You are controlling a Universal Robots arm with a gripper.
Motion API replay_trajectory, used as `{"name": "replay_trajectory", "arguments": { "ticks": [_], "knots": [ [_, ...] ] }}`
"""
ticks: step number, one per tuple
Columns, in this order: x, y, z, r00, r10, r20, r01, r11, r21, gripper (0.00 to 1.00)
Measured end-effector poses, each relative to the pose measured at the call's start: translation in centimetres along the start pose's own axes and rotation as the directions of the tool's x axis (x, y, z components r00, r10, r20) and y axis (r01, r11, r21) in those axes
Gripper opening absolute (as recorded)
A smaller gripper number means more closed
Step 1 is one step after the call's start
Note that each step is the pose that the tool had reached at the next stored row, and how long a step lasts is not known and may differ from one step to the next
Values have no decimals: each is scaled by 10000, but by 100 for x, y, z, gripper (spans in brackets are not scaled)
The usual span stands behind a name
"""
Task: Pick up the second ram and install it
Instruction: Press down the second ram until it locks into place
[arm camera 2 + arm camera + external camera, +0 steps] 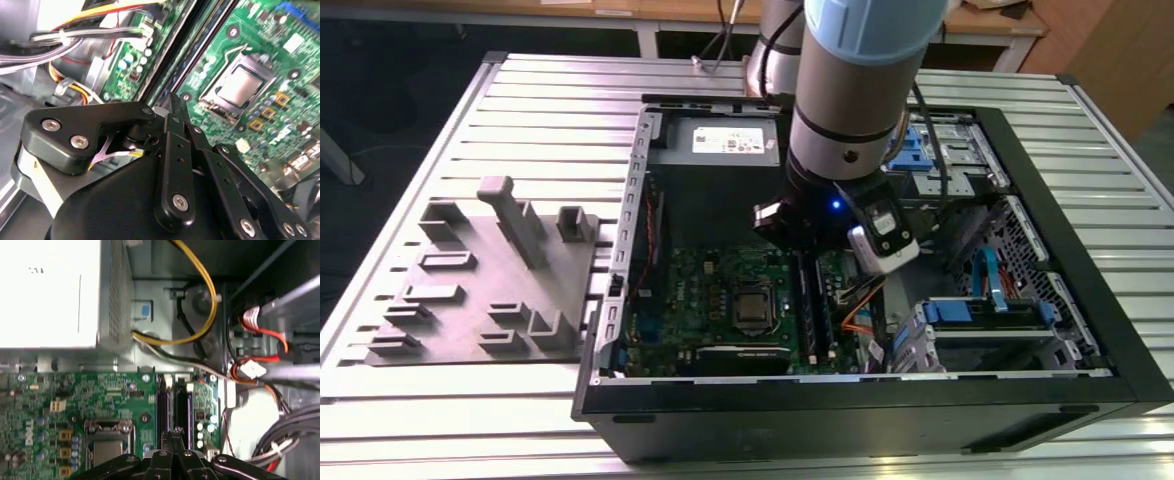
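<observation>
The gripper (172, 432) is seen in both wrist views with its two fingers (176, 120) brought fully together, tips meeting, no gap left and nothing seen clamped between them. The tips are held directly over the black slot rails (165, 405) of the green motherboard (115, 390), beside the metal-framed processor socket (107, 440). Whether the tips are touching anything below cannot be told. The second ram (188, 407) is taken to be the long, narrow dark stick with a bluish edge set lengthwise among the rails, just ahead of the fingertips; how deep it is seated cannot be judged. In the exterior view the arm (854, 100) is lowered into the open computer case (1067, 390), which is laid on its side on a slatted metal table (520, 90); a grey moulded fixture (480, 290) is placed right beside the case, on the exterior view's left. As to writing: a white label is carried on the power supply (720, 140), its print too small to make out; white lettering is noted on the board's edge near the socket, and small white component marks are scattered over the board. A yellow cable (212, 295) is looped beside the supply.
</observation>
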State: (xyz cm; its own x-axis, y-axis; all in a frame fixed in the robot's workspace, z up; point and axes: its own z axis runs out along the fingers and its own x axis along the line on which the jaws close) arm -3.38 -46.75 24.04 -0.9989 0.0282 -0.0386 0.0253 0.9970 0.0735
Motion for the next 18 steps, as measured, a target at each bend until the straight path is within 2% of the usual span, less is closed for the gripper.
{"name": "replay_trajectory", "arguments": {
  "ticks": [5,12,18],
  "knots": [
    [4,123,13,10000,0,0,0,10000,-5,7],
    [5,145,17,10000,2,-1,-2,10000,6,7],
    [9,204,94,10000,1,1,-1,10000,26,7]
  ]
}}
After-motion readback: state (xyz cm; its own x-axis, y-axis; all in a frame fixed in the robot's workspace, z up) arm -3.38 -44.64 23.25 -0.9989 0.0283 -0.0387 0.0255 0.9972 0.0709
